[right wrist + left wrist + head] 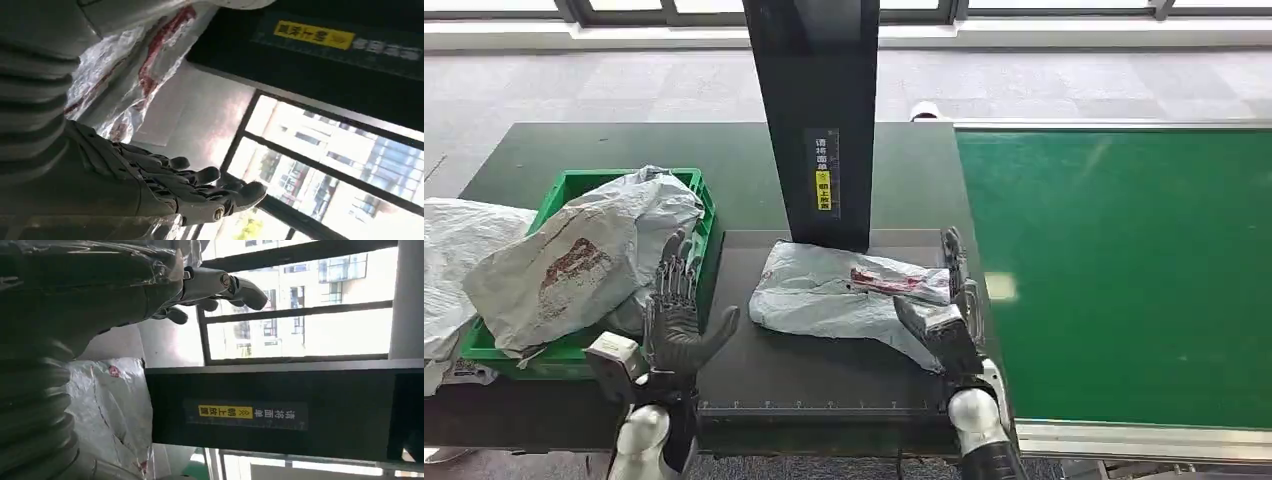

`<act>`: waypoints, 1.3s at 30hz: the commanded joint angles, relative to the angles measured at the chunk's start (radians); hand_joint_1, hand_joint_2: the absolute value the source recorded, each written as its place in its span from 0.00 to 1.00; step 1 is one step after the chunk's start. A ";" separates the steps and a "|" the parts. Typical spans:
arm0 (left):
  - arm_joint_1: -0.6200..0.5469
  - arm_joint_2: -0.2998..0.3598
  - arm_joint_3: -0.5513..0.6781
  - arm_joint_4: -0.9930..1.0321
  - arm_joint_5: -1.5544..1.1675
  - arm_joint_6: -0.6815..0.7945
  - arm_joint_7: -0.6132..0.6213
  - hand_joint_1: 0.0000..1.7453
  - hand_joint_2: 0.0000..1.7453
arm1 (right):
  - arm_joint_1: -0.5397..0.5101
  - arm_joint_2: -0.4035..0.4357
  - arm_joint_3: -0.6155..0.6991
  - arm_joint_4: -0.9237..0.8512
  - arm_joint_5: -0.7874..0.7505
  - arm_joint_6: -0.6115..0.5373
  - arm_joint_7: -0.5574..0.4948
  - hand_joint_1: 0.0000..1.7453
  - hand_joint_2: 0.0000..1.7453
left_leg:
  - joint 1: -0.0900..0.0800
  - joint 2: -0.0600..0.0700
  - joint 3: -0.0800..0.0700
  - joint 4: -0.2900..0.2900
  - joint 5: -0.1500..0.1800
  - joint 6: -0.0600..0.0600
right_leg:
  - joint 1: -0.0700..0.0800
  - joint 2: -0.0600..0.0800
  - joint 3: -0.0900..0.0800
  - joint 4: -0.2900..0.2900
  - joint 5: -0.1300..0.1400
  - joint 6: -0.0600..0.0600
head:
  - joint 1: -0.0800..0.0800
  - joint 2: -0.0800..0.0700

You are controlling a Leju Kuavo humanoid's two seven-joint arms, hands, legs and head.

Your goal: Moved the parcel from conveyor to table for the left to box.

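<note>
while the green conveyor [1124, 270] lies just beside it, the grey parcel [834, 295] rests on the dark desk [824, 370]; right hand [949, 300] touches its edge, left hand [674, 305] near, both fingers wide and empty. best withdraw the right cleanly.

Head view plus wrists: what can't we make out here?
- Parcel: right edge hidden by the right robot hand; contact unclear.
- Green crate: inside hidden by grey bags.
- Black post: top cut off, head view.
- Label: print too small, head view.
</note>
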 commanded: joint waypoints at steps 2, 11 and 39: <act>-0.081 -0.018 -0.057 0.136 -0.116 0.133 0.003 0.00 1.00 | 0.060 -0.031 0.003 -0.237 -0.179 0.034 -0.063 0.00 0.00 | -0.001 -0.003 0.000 0.000 0.000 0.001 | -0.001 -0.003 0.001 0.000 -0.001 0.000 | 0.000 0.000; -0.320 0.036 -0.352 0.512 -0.212 0.340 0.003 0.00 1.00 | 0.064 -0.120 0.244 -0.416 -0.206 -0.345 -0.063 0.00 0.00 | -0.001 -0.006 0.000 -0.001 0.002 0.001 | -0.001 -0.007 0.003 -0.001 0.000 0.000 | 0.000 0.000; -0.513 -0.022 -0.442 1.085 -0.777 0.698 0.330 0.00 1.00 | 0.084 -0.129 0.260 -0.450 -0.159 -0.400 -0.063 0.00 0.00 | -0.001 0.001 0.001 -0.001 0.000 0.001 | -0.001 0.000 0.001 -0.001 0.001 0.000 | 0.000 0.000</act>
